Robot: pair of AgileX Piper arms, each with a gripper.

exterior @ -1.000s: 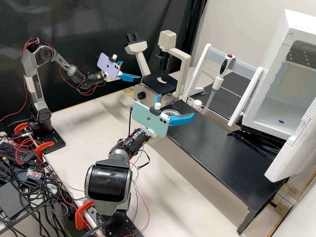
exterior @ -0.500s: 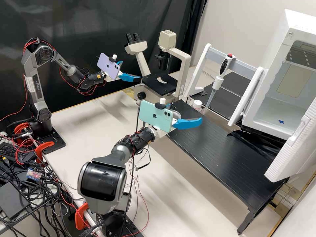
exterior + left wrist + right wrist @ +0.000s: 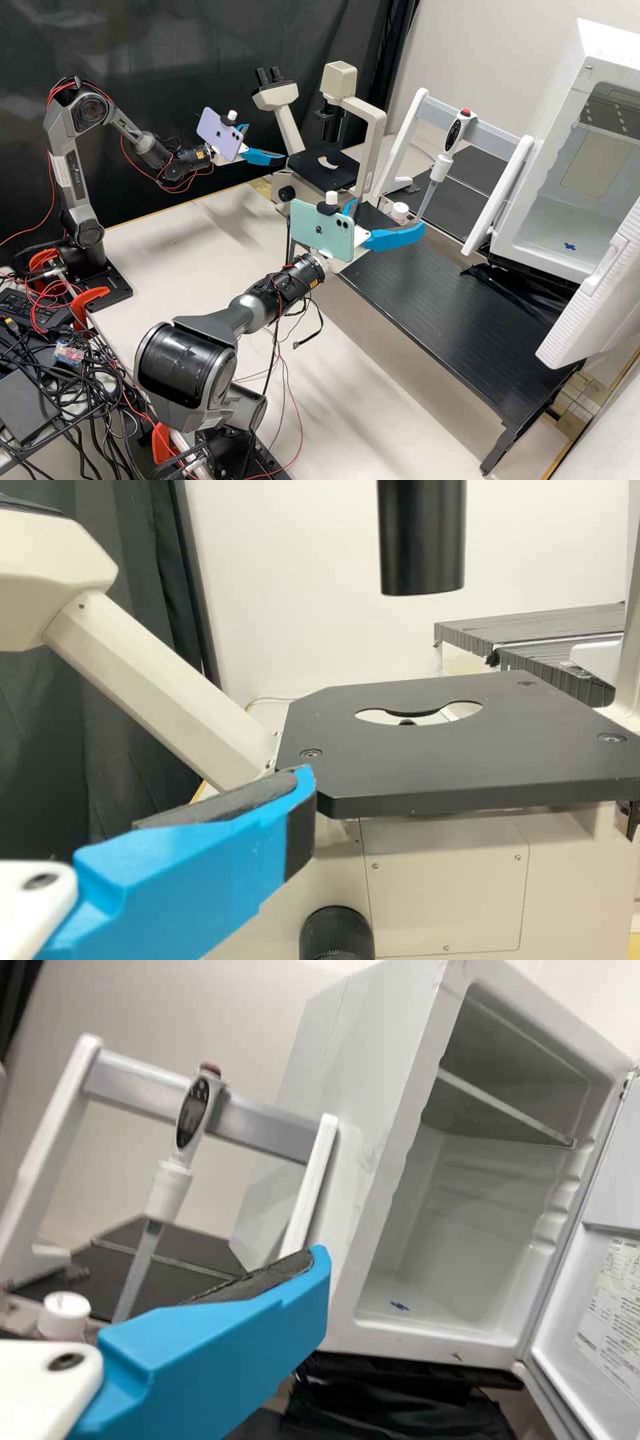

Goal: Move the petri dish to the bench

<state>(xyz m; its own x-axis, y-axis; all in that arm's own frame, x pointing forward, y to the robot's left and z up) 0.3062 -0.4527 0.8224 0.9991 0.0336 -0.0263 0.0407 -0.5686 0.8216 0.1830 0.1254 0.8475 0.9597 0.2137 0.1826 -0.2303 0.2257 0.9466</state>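
Bench (image 3: 453,307) — black, ridged — lies below the right tool (image 3: 389,215).

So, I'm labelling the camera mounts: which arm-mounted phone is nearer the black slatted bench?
The mint-green phone, on the right arm; the purple phone, on the left arm, is farther off, near the beige microscope.

The right gripper (image 3: 389,215) is shifting toward the far edge of the bench (image 3: 440,313), nearing the white-capped bottle (image 3: 399,213), and its arm (image 3: 267,301) is stretching out behind.
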